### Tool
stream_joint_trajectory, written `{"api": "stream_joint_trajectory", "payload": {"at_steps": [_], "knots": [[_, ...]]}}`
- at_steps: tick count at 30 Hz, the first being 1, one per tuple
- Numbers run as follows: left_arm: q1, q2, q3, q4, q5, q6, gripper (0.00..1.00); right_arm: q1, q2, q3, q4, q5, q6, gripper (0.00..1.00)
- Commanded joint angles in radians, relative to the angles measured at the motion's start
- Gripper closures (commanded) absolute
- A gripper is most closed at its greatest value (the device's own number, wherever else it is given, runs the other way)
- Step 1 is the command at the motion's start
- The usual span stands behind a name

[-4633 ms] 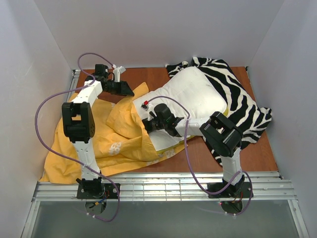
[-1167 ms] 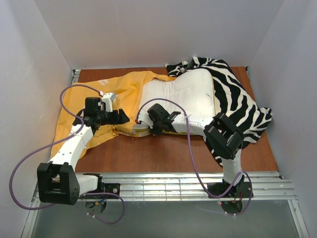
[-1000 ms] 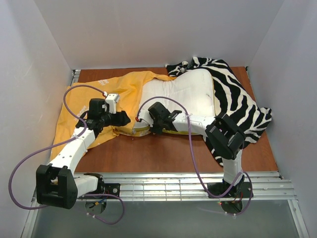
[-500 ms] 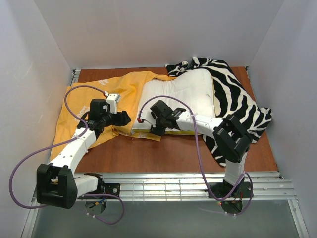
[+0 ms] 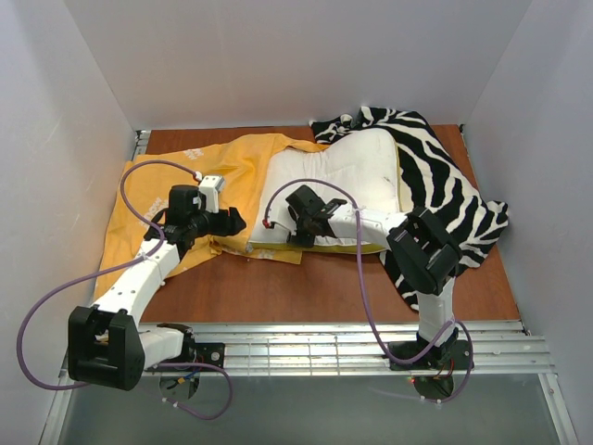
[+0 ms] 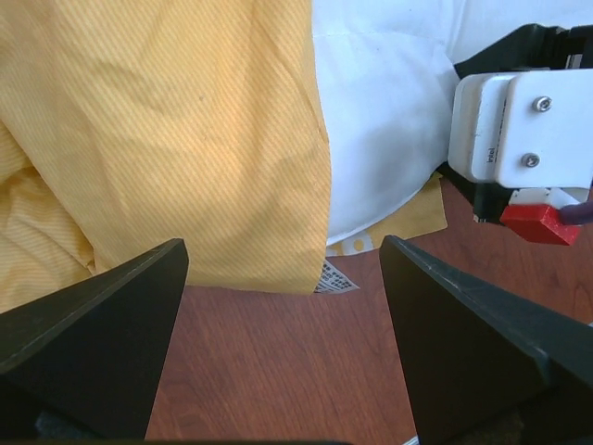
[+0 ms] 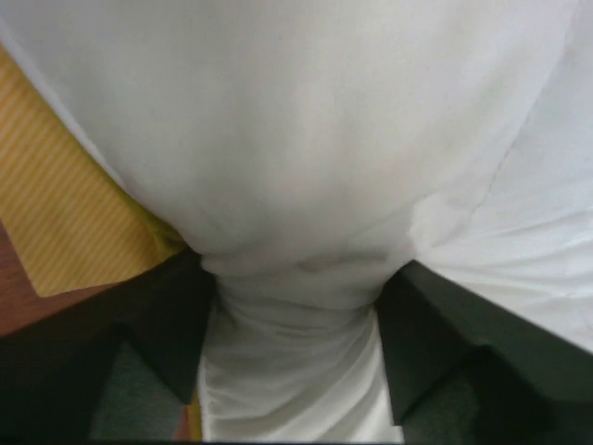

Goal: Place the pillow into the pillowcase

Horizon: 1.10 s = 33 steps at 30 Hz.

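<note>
The white pillow (image 5: 347, 176) lies in the middle of the table, its left end against the orange-yellow pillowcase (image 5: 176, 181) spread at the left. My right gripper (image 5: 296, 232) presses into the pillow's near-left edge. In the right wrist view its jaws (image 7: 296, 278) stand apart, open, with white pillow (image 7: 306, 120) fabric bulging between them and pillowcase (image 7: 65, 204) at the left. My left gripper (image 5: 232, 221) hovers open at the pillowcase's near edge. In the left wrist view it (image 6: 283, 255) has only bare wood between its fingers, with the pillowcase (image 6: 185, 139) hem and pillow (image 6: 389, 111) ahead.
A black-and-white zebra-striped cloth (image 5: 454, 195) lies under and beside the pillow at the right. Bare wooden table (image 5: 306, 283) runs along the front, ending at a metal rail (image 5: 306, 348). White walls close in three sides. The right arm's wrist (image 6: 519, 130) shows in the left wrist view.
The right gripper was shut at the pillow's near-left edge and has opened, shifting slightly to the right. The left gripper has come toward the front and opened wider.
</note>
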Motion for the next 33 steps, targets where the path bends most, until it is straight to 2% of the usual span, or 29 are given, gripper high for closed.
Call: {"api": "stream_joint_trajectory", "payload": {"at_steps": [1, 2, 3, 4, 11, 18, 22, 25, 26, 29, 30, 33], "knots": [[-0.010, -0.015, 0.010, -0.037, -0.063, 0.049, 0.22, -0.003, 0.057, 0.010, -0.015, -0.011, -0.015, 0.53], [-0.015, -0.010, 0.010, -0.046, -0.078, 0.062, 0.24, -0.006, 0.057, 0.025, -0.015, -0.018, -0.005, 0.67], [-0.020, -0.004, 0.010, -0.052, -0.095, 0.087, 0.26, -0.009, 0.052, 0.031, -0.016, -0.040, 0.005, 0.91], [-0.038, 0.008, 0.008, -0.057, -0.138, 0.098, 0.26, -0.012, 0.046, 0.040, -0.018, -0.041, 0.033, 0.99], [-0.110, 0.051, 0.043, -0.025, -0.238, 0.153, 0.26, -0.035, -0.017, 0.096, -0.061, -0.208, 0.104, 0.99], [-0.193, 0.128, 0.062, 0.000, -0.365, 0.150, 0.27, -0.035, -0.015, 0.131, -0.091, -0.259, 0.140, 0.99], [-0.201, 0.186, 0.068, -0.006, -0.445, 0.152, 0.33, -0.038, -0.024, 0.142, -0.093, -0.278, 0.168, 0.99], [-0.202, 0.188, 0.083, -0.026, -0.482, 0.148, 0.50, -0.046, -0.035, 0.148, -0.094, -0.299, 0.190, 0.99], [-0.201, 0.179, 0.089, -0.035, -0.482, 0.153, 0.65, -0.049, -0.037, 0.148, -0.093, -0.310, 0.194, 0.99], [-0.202, 0.136, 0.125, -0.070, -0.431, 0.164, 0.85, -0.049, -0.046, 0.151, -0.094, -0.336, 0.219, 0.99], [-0.202, 0.128, 0.140, -0.084, -0.399, 0.164, 0.98, -0.050, -0.046, 0.155, -0.093, -0.343, 0.232, 0.99], [-0.202, 0.110, 0.200, -0.135, -0.206, 0.184, 1.00, -0.050, -0.041, 0.182, -0.093, -0.363, 0.262, 0.99]]}}
